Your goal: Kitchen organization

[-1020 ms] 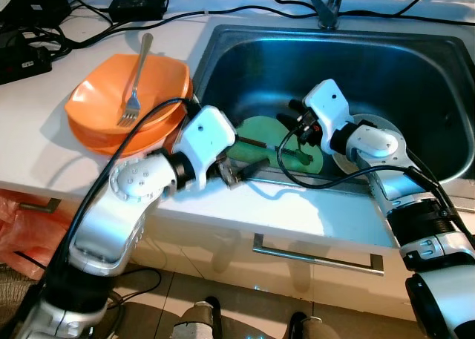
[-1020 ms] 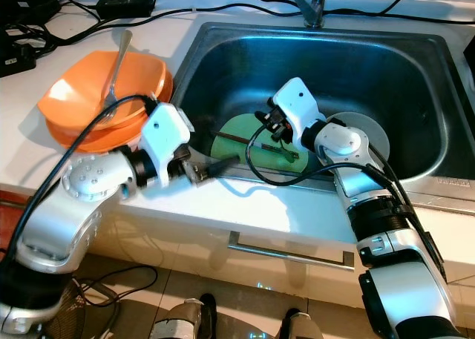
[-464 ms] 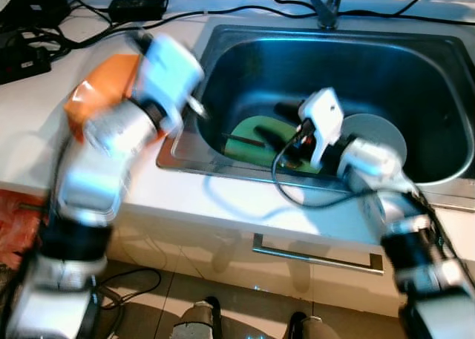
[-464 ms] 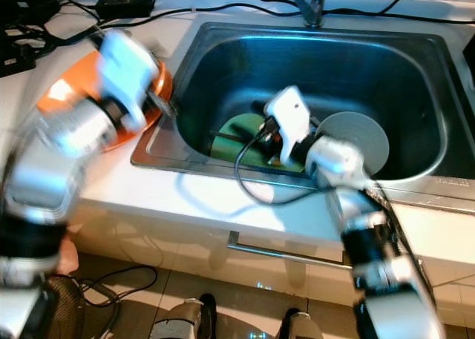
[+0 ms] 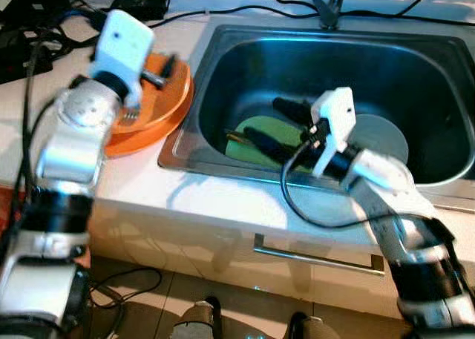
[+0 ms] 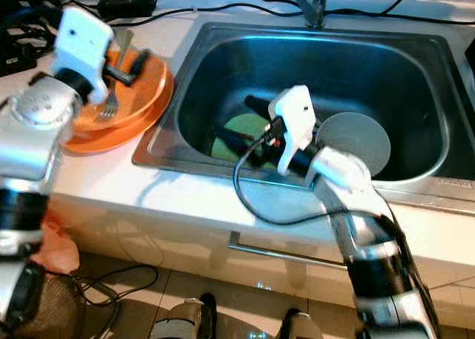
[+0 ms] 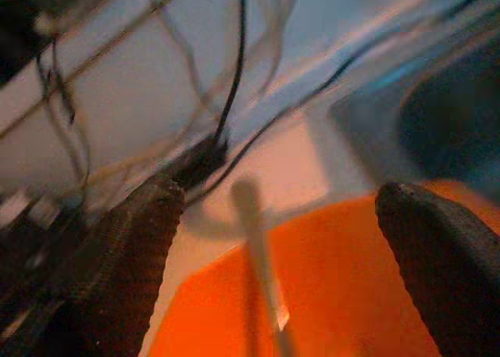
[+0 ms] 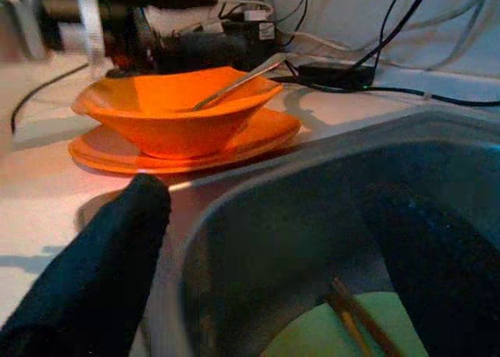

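While the sink [image 5: 223, 38] is far from emptied, part of the sorting appears done: an orange bowl [image 6: 137, 79] is stacked on an orange plate [image 6: 111, 135] on the white counter [image 5: 30, 109], at about nine o'clock from the basin, and a fork [image 6: 111, 101] is seen lying in that bowl. The left gripper [image 5: 157, 70] is held over the bowl, its fingers spread apart with the fork's handle seen between them in the left wrist view and nothing clamped.

Inside the basin, a green plate [image 5: 260, 135] is seen at about eight o'clock on the floor of the sink, with thin brown chopsticks [image 8: 355, 318] lying across it, and a grey round plate [image 5: 386, 135] sits just beside it toward three o'clock. The right gripper [image 5: 271, 120] is reached down over the green plate, its two black fingers parted and empty, one of them [image 5: 293, 109] pointing toward ten o'clock.

It is judged that the green plate, the chopsticks and the grey plate are left to be lifted out. Black cables [image 5: 223, 12] and a power adapter [image 5: 137, 5] are strewn along the counter at twelve o'clock. The tap [image 5: 326, 9] is seen at the basin's far edge.
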